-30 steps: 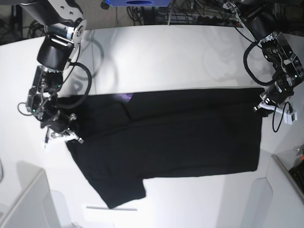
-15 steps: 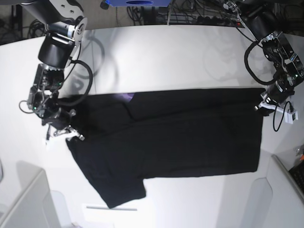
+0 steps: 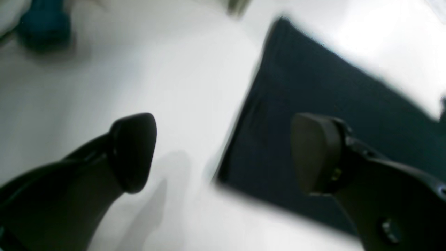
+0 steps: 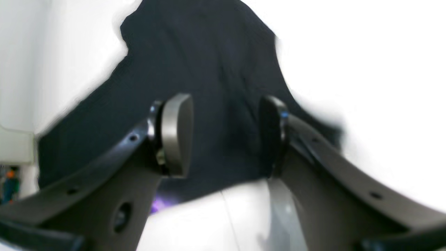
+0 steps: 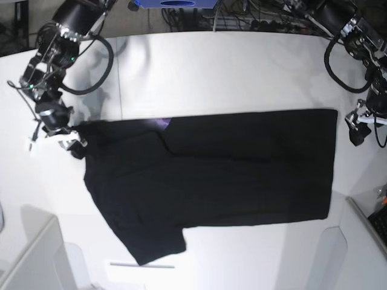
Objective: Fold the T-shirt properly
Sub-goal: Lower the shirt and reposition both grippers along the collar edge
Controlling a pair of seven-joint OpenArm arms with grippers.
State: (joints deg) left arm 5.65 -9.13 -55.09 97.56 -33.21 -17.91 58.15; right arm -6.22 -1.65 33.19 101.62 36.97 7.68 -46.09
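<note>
The black T-shirt (image 5: 230, 169) lies flat on the white table (image 5: 211, 72), one short sleeve (image 5: 154, 241) pointing to the front, a bit of purple print (image 5: 160, 123) at its far edge. My right gripper (image 5: 68, 144) hangs at the shirt's left end, open; in the right wrist view its pads (image 4: 177, 136) stand apart over the black cloth (image 4: 209, 69). My left gripper (image 5: 357, 132) is just off the shirt's far right corner, open; in the left wrist view one fingertip (image 3: 313, 153) is above the cloth corner (image 3: 313, 87), the other above bare table.
Grey bins stand at the front left (image 5: 30, 254) and front right (image 5: 363, 241). Cables and a blue object (image 5: 175, 3) lie beyond the table's far edge. A blurred teal thing (image 3: 41, 24) shows in the left wrist view.
Both grippers have drawn back from the shirt: the right one up and left off the sleeve end, the left one up and right off the far corner. The shirt lies still.
</note>
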